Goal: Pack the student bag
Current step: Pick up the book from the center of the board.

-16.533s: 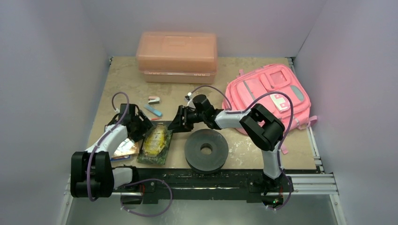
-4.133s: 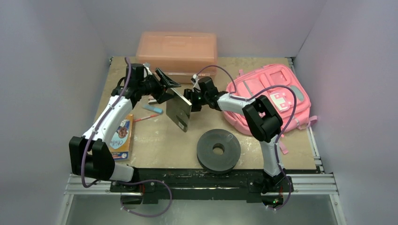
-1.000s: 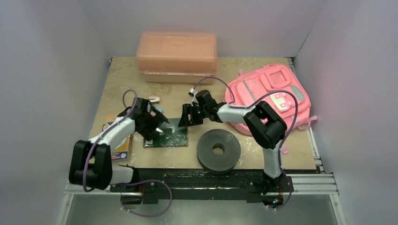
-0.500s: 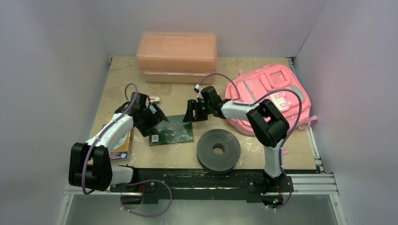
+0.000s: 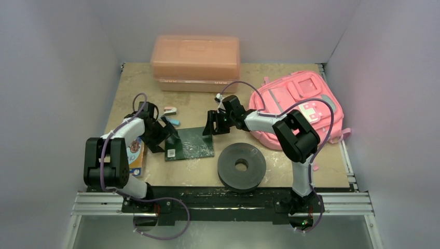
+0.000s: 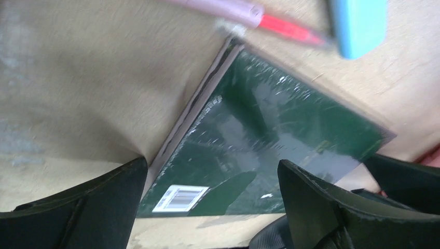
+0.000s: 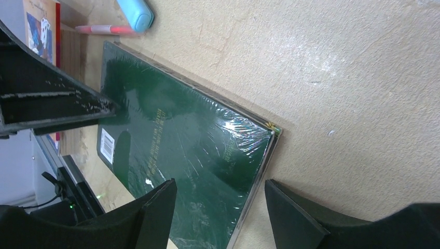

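While flat on table [image 5: 197,106], green book [image 5: 190,143]

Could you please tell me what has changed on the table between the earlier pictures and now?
The green book, held upright in the air between both claws a few seconds ago, now lies flat mid-table. The left claw has let go and drawn back to its left edge, open; the right claw, also open, hangs over its far right corner. The student bag and plastic box stayed put.
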